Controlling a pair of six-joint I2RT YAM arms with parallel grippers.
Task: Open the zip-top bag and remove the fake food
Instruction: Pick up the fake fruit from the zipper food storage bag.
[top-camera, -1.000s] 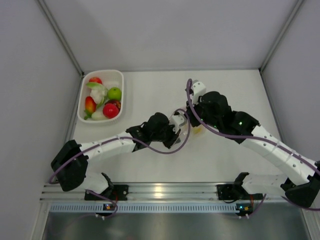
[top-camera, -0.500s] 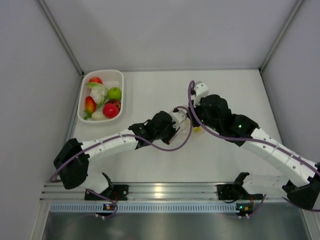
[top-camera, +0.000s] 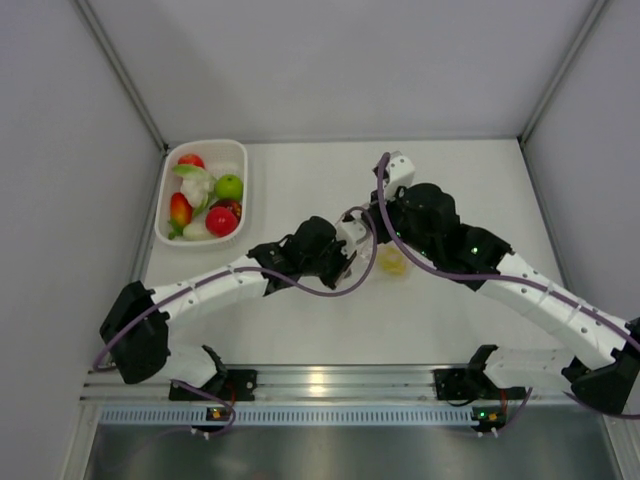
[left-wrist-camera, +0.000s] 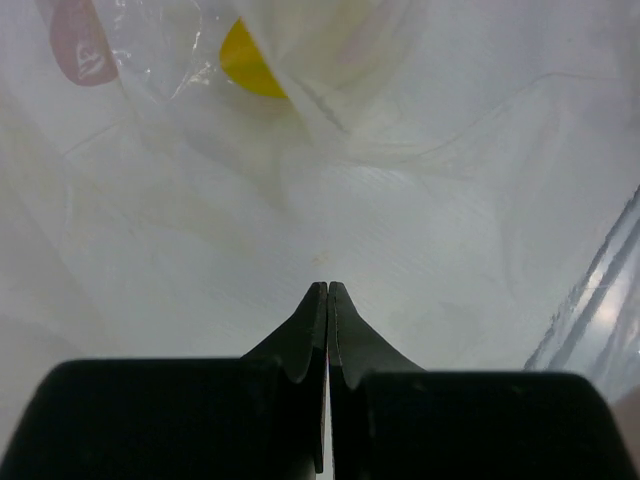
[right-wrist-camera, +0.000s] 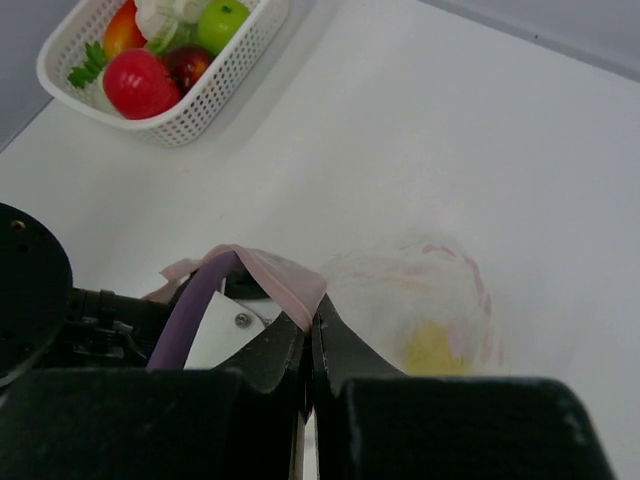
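Grip, right: the right gripper (right-wrist-camera: 311, 322) is clamped on the pinkish zip strip (right-wrist-camera: 275, 275) of the bag (right-wrist-camera: 420, 290), and the strip drapes over its fingertips.
Grip, left: the left gripper (left-wrist-camera: 327, 288) has its jaws pressed together with clear film right at the tips. It seems to pinch one wall of the bag, though the film is too thin to be sure.
Bag: it sits between the two grippers, its belly sagging just beyond the right gripper's tips.
Contents: one yellow piece (left-wrist-camera: 250, 65) shows inside, ahead of the left gripper and off to its left.
Basket: the basket (right-wrist-camera: 215, 95) is well away from both grippers, with other fruit (right-wrist-camera: 138, 82) in it.
Risk, slip: slick film could slide out of the left jaws if only a thin fold is caught, and the mouth would fall shut.
Risk, both walls: if one gripper has pinched both layers, pulling apart would stretch the plastic rather than part the zip.
Risk, tear: a sharp pull could rip the thin film beside the strip.
Risk, spill: tipping the opened mouth could let the yellow piece roll across the table (right-wrist-camera: 450, 130).
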